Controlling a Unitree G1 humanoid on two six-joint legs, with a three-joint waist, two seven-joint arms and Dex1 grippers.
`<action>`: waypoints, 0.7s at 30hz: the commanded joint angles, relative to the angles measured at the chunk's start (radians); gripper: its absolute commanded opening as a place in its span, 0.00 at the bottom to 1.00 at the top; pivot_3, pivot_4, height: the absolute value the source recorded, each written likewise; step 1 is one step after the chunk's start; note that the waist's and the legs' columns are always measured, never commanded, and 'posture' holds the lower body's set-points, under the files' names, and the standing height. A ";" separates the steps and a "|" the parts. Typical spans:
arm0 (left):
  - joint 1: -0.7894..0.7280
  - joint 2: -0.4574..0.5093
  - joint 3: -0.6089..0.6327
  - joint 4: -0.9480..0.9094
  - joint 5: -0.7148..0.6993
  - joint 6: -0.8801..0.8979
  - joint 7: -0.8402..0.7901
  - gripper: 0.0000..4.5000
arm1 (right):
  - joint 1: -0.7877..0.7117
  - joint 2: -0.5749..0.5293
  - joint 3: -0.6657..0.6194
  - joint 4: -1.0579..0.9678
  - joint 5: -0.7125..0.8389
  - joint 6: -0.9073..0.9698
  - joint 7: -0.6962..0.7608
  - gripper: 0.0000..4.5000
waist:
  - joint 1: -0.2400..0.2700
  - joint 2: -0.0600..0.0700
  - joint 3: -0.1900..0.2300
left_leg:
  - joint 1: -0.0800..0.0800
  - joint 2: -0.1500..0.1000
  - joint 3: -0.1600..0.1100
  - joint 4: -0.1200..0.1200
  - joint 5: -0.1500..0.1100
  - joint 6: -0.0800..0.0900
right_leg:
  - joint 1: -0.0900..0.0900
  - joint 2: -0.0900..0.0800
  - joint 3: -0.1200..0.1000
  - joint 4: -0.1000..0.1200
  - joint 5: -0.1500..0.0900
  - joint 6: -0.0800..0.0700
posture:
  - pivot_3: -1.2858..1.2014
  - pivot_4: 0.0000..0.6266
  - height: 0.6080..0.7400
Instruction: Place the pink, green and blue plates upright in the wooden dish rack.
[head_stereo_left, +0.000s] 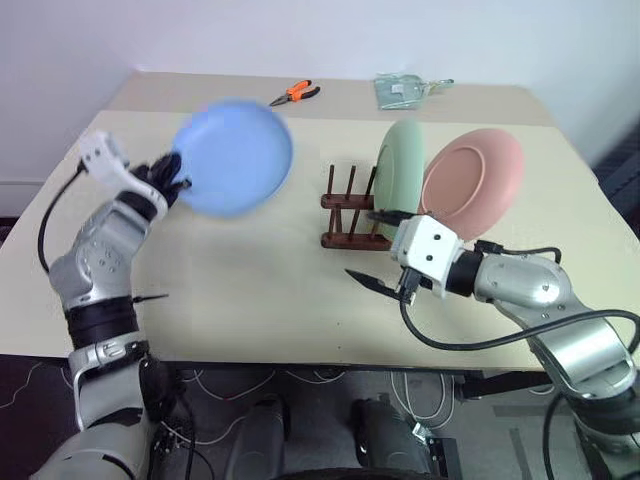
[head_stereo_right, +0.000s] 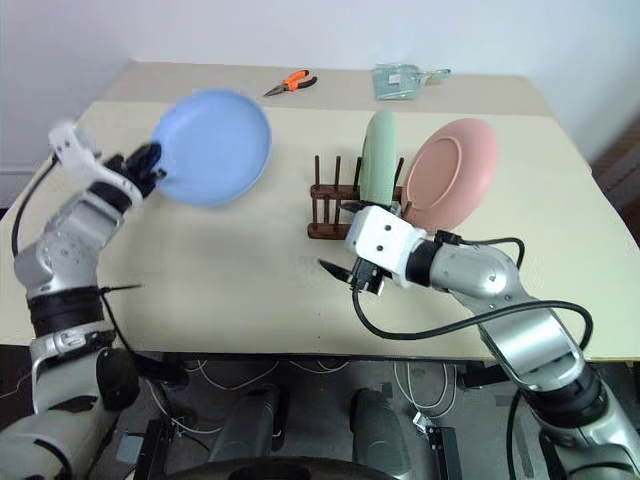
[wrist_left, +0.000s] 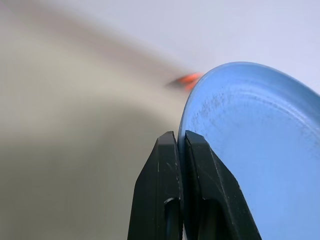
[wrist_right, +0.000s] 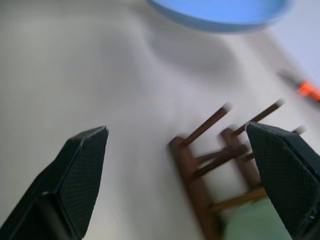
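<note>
Over on the left, the left gripper (wrist_left: 179, 145) has its fingers pressed together on the rim of the blue plate (head_stereo_left: 235, 155), pinching it right at the edge, and that plate is up in the air above the beige surface (head_stereo_left: 230, 280), its broad face turned toward the camera and tilted. Behind it, toward the far edge of the surface, lie orange-handled pliers (head_stereo_left: 295, 94), and further along a small clear packet (head_stereo_left: 403, 89). Moving to the middle, there's the wooden dish rack (head_stereo_left: 345, 205), dark pegs standing up, the pegs at its left end bare. The green plate (head_stereo_left: 400, 178) stands upright on its edge in the rack's right end, and just beside it on the right the pink plate (head_stereo_left: 472, 183) stands too, leaning back a little, its underside showing; whether it sits between pegs or rests against the rack's end I cannot tell. In front of the rack, low over the surface, the right gripper (wrist_right: 185, 175) hangs with its fingers spread wide, nothing between them, pointed toward the rack's near end.
</note>
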 joint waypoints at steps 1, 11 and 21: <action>-0.085 -0.015 -0.099 -0.091 0.008 -0.033 -0.060 0.01 | -0.119 0.021 0.076 0.046 -0.166 -0.112 -0.028 1.00 | -0.003 0.000 0.000 | 0.000 0.000 0.000 0.000 0.000 0.000 | 0.000 0.000 0.000 0.000 0.000 0.001 | 0.52 0.24 0.94; -0.151 -0.059 -0.216 -0.142 0.021 -0.019 -0.081 0.00 | -0.283 0.061 0.216 0.333 -0.604 -0.392 -0.134 0.89 | -0.020 0.000 0.000 | 0.000 0.000 0.000 -0.001 0.000 0.000 | -0.001 0.001 0.000 0.002 0.002 0.003 | 0.52 0.24 0.94; -0.191 -0.015 -0.161 -0.027 0.119 -0.102 0.011 0.00 | -0.177 0.065 0.139 0.301 -0.627 -0.398 -0.056 0.45 | -0.019 0.000 0.000 | 0.000 0.000 -0.001 0.000 0.000 0.000 | -0.001 0.001 0.000 0.002 0.002 0.004 | 0.52 0.24 0.94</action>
